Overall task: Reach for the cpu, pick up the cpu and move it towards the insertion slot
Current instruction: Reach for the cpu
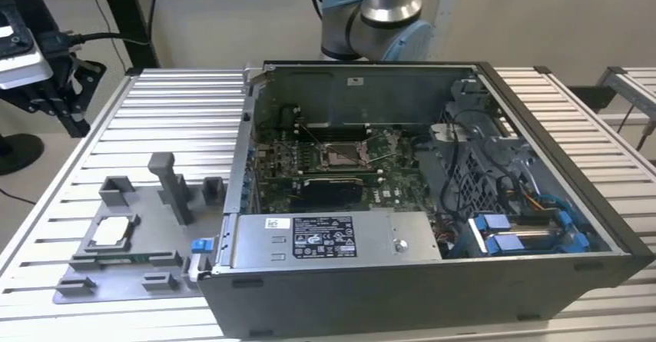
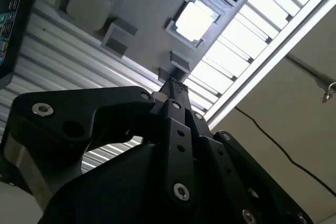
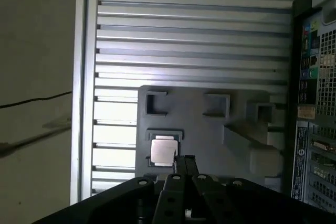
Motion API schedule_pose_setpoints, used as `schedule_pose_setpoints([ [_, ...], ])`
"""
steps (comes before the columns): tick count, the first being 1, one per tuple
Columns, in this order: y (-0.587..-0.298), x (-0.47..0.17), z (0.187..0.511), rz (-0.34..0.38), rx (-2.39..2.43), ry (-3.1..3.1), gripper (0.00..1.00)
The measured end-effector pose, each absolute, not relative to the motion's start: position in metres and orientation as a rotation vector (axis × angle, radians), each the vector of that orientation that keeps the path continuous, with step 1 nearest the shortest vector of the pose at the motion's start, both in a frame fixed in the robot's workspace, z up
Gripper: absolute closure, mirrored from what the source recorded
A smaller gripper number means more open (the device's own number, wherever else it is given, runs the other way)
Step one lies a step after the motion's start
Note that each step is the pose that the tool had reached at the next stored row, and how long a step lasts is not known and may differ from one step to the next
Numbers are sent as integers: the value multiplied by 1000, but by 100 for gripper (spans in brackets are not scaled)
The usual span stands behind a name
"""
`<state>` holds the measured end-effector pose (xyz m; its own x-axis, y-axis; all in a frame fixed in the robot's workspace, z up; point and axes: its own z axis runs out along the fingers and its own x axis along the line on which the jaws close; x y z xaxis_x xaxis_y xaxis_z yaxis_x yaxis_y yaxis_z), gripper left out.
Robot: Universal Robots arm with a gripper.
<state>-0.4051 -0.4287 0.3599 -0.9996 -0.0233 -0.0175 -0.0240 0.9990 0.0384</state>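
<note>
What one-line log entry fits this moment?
phase: reach | gripper: shut, empty, apart from cpu | cpu: lying in fixture | slot: inside case

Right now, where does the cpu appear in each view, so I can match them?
Exterior view: the cpu lies at the exterior view's left, beside the computer case.
Second wrist view: the cpu is seen beyond the gripper.
First wrist view: the cpu is seen just beside the gripper.
Shared landmark: the grey fixture plate under it.
</note>
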Motion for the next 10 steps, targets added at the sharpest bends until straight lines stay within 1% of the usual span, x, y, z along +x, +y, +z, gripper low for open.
schedule_pose_setpoints([
  [10,-430,-412,359,60,-37,3123,100],
])
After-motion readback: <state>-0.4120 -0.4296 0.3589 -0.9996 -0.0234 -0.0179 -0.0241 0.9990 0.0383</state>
